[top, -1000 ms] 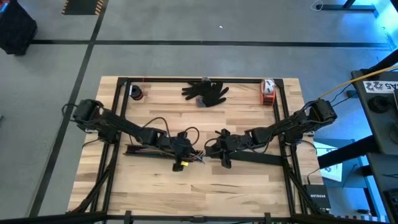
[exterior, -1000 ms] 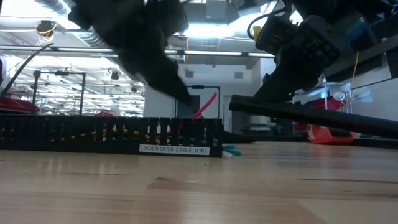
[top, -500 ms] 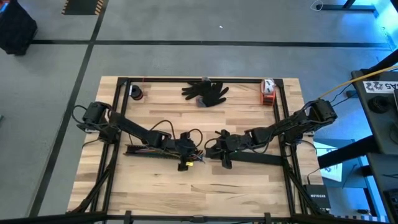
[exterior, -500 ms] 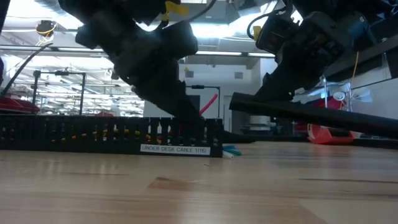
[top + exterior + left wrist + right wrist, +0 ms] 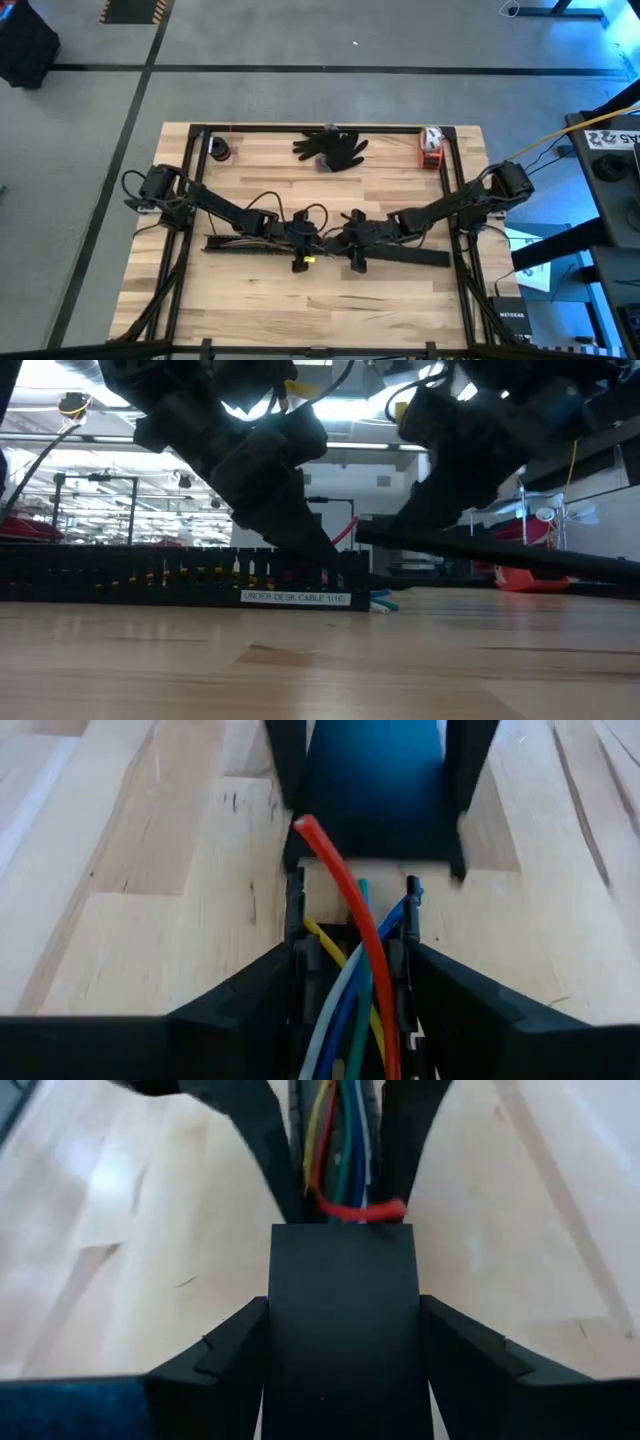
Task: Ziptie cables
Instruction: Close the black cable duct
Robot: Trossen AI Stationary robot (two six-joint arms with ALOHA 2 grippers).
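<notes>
The cables (image 5: 352, 990), thin, light and limp, lie in the slotted channel (image 5: 250, 246) on the table (image 5: 390, 305). Best gripped as a bundle near the protruding ends. Left pincer (image 5: 350, 1005) straddles the channel; right pincer (image 5: 340, 1330) holds a black cover strip (image 5: 340, 1310).

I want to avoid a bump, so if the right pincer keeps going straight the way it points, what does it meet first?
Most likely the cables sticking out of the black slotted channel, with the red wire nearest. The right pincer holds a flat black cover whose front edge would reach them first; depth is unclear.
</notes>
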